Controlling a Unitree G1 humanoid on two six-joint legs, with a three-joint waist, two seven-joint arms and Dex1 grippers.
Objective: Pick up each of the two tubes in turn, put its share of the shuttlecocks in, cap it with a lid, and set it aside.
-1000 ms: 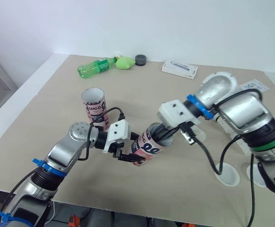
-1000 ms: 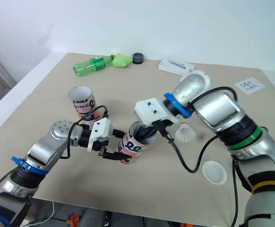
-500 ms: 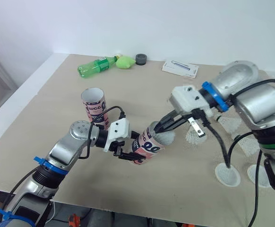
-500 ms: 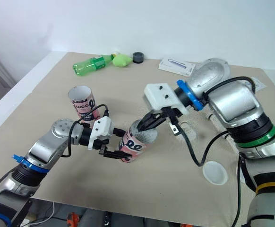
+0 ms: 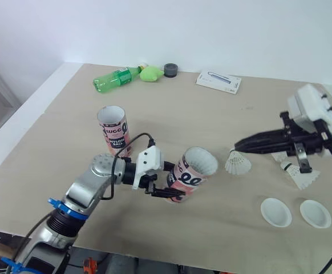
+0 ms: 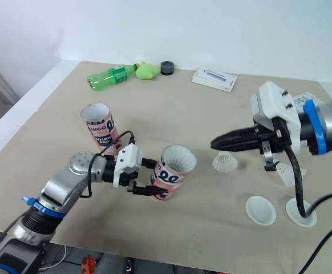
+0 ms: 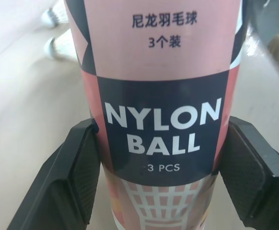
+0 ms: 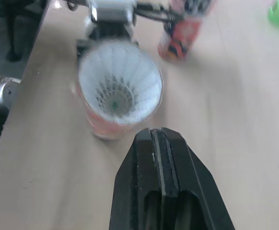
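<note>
held tube (image 7: 161,120): top and base cut off | upright tube (image 8: 185,28): blurred, edge-cropped | box (image 5: 218,82): print unreadable

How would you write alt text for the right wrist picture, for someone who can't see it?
A white shuttlecock sits inside an open pink tube whose mouth faces the camera, a beige table behind it. The black right pincer, shut and empty, points at it; a second tube stands beyond.

The tilted tube (image 5: 190,174) was pink and navy with white lettering; the shuttlecock (image 5: 237,164) beside it was white, the bottle (image 5: 116,80) beyond it green.
</note>
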